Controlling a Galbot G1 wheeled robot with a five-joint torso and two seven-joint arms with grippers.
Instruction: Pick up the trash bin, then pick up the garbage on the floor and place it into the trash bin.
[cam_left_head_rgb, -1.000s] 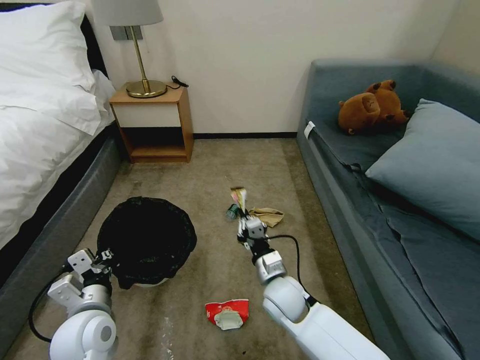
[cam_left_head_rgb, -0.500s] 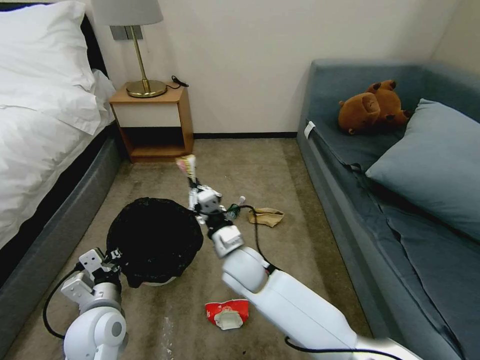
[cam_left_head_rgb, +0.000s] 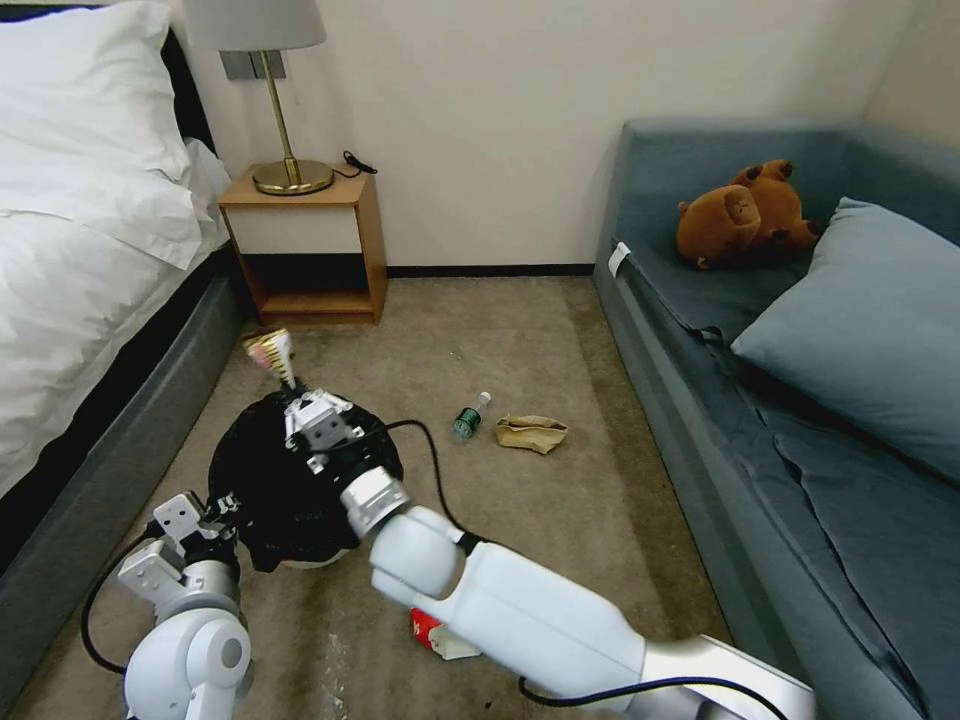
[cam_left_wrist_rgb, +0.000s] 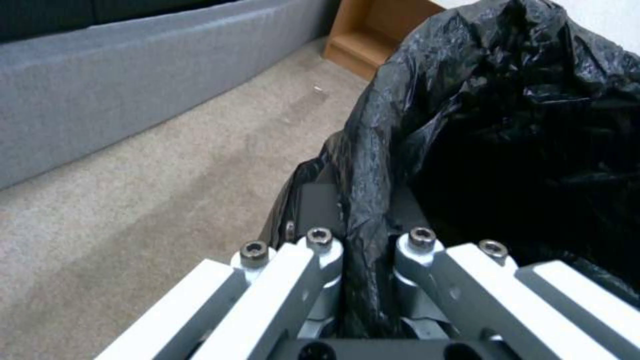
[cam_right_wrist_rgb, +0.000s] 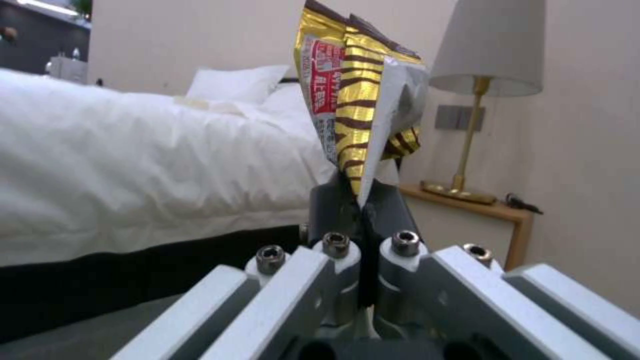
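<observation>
The left tool (cam_left_head_rgb: 222, 508) is clamped on the rim of the bin (cam_left_head_rgb: 300, 480), held by the bed. Above it the right tool (cam_left_head_rgb: 297, 398) pinches the wrapper (cam_left_head_rgb: 270, 352); tip it downward over the opening, then release.

My right gripper (cam_left_head_rgb: 292, 392) and arm hang across the trash bin (cam_left_head_rgb: 262, 488), covering part of its mouth. Open carpet (cam_left_head_rgb: 560, 520) lies around the green bottle (cam_left_head_rgb: 468, 415) and brown paper bag (cam_left_head_rgb: 532, 432); the bed (cam_left_head_rgb: 90, 300) and sofa (cam_left_head_rgb: 800, 420) wall both sides.
</observation>
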